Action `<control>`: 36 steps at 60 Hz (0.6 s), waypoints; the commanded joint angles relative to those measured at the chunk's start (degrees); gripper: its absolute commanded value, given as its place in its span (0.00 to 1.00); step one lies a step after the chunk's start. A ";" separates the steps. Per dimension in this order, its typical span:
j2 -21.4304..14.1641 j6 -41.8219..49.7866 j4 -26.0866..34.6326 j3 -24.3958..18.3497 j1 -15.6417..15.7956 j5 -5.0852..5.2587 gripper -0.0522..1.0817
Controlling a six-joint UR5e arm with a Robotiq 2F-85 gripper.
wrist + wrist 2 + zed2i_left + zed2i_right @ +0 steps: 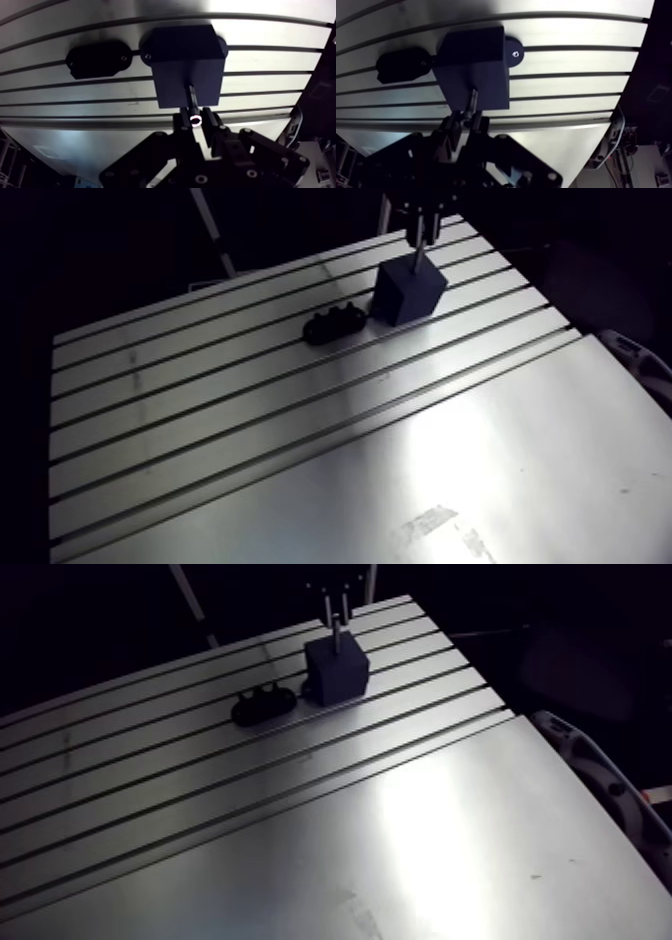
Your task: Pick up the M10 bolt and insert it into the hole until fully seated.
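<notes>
A dark blue block (408, 291) stands at the far end of the slotted table (250, 418). My gripper (195, 120) hangs right above the block, shut on the head of the M10 bolt (192, 98). The bolt's thin shaft points straight down, and its tip meets the block's top face (478, 85). In the arm view the shaft (417, 258) runs from the gripper (335, 606) down to the block (337, 667). The hole itself is hidden behind the shaft, so I cannot tell how deep the bolt sits.
A low black holder (334, 322) with bumps lies on the table just beside the block (99, 59). The near part of the table is a smooth plate (480, 458). A pale curved object (590, 769) sits past the table's right edge.
</notes>
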 commanded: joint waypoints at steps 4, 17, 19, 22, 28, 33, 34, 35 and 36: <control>-0.06 -0.04 0.00 0.40 0.11 -0.01 1.00; -0.14 -0.04 0.00 0.66 0.11 -0.09 1.00; -0.14 -0.04 0.00 0.66 0.11 -0.09 1.00; -0.14 -0.04 0.00 0.66 0.03 -0.09 1.00; -0.14 -0.04 -0.08 0.58 0.03 -0.09 1.00; -0.22 -0.04 -0.51 0.57 0.03 -0.09 1.00; -0.23 -0.04 -0.53 0.57 0.03 -0.09 1.00; -0.23 -0.04 -0.53 0.57 0.03 -0.09 1.00; -0.23 -0.04 -0.60 0.57 0.03 -0.09 1.00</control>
